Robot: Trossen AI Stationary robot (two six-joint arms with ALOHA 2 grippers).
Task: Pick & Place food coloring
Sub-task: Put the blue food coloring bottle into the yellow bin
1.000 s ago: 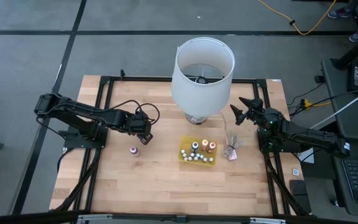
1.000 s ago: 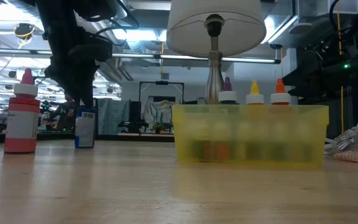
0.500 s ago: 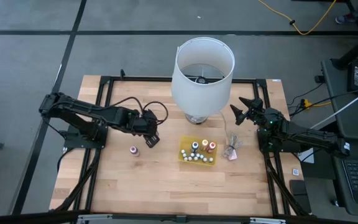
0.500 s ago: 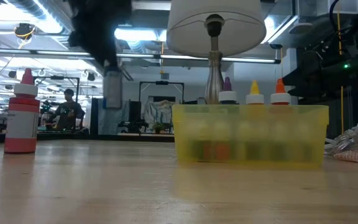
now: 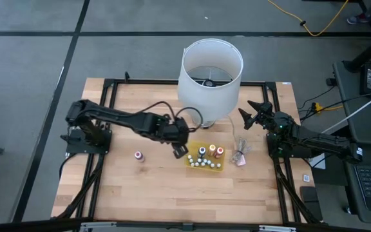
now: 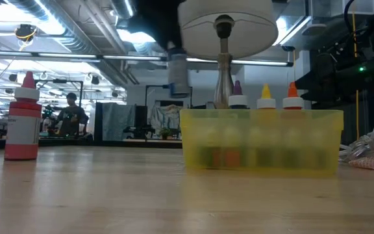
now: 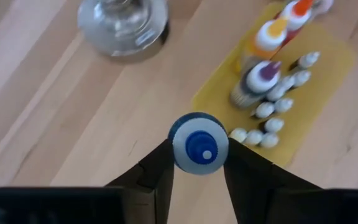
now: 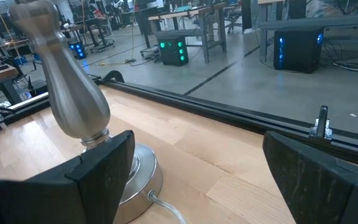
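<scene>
The food coloring sits mostly in a yellow tray [image 5: 206, 165] near the middle of the table [image 5: 127, 187], just in front of the lamp [image 5: 210, 71]. In the tray stand three taller bottles with purple [image 7: 261, 73], yellow [image 7: 272, 34] and orange [image 7: 298, 9] tops, and beside them a cluster of small whitish bottles [image 7: 272, 109]. One blue-capped bottle [image 7: 199, 142] is off the table, clamped between the fingers of the left gripper [image 5: 180, 150]; the jaws press on its sides just under the cap. It hangs just beside the tray's left edge, seen from above, and in the low view it shows as a pale bottle [image 6: 177, 73] above the tray's left end, to the left of the lamp stem. A red-capped bottle [image 6: 23, 117] stands upright alone on the table, well apart from the tray on the left arm's side [image 5: 138, 155].

The right gripper [image 5: 250, 113] waits at the table's right rear, near the lamp base [image 8: 132, 177], its jaws wide apart and empty. A crumpled clear wrapper [image 5: 240, 153] lies just to the right of the tray. In the low view, a person [image 6: 72, 114] shows far back in the room.
</scene>
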